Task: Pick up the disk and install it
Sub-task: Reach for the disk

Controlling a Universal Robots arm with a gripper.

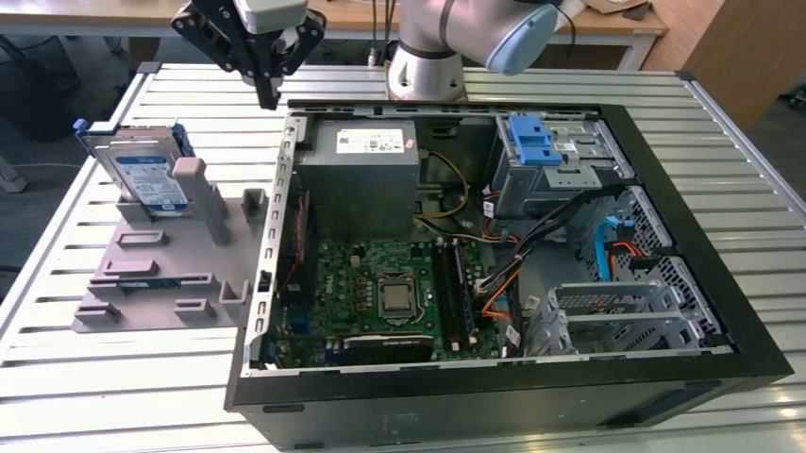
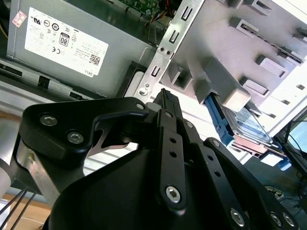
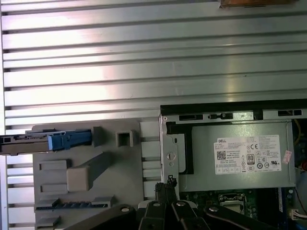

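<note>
1 arm, pincer (image 1: 268, 92) hangs high over the bench (image 1: 113, 377), just off the far corner of the open computer case (image 1: 504, 401) on the exterior view's left. In both wrist views its 2 fingers are pressed together to a narrow tip, nothing held. The disk (image 1: 142, 177) stands on edge in a slot of the grey fixture (image 1: 164, 283), which lies on the bench beside the case. Its label faces the exterior camera, and a grey post (image 1: 189, 179) stands just beside it. The first wrist view shows the disk (image 3: 29, 143) edge-on, its blue bracket toward the case. The pincer is well apart from it, and the power supply (image 1: 365, 179) is nearer to the tip. The blue-latched drive cage (image 1: 554, 156) sits at the case's far corner on the exterior view's right; it is too small to tell if a bay is free. Judged step: reach for the disk, pick not yet made. To do it well, spread the fingers wide before going down. Turn the wrist so the 2 pads face the disk's 2 flat sides. Come in from above its top edge, clear of the post and the case wall. Grip the metal body, not the flexible blue bracket. Pull straight up along the slot so it doesn't jam or tip the fixture.
</note>
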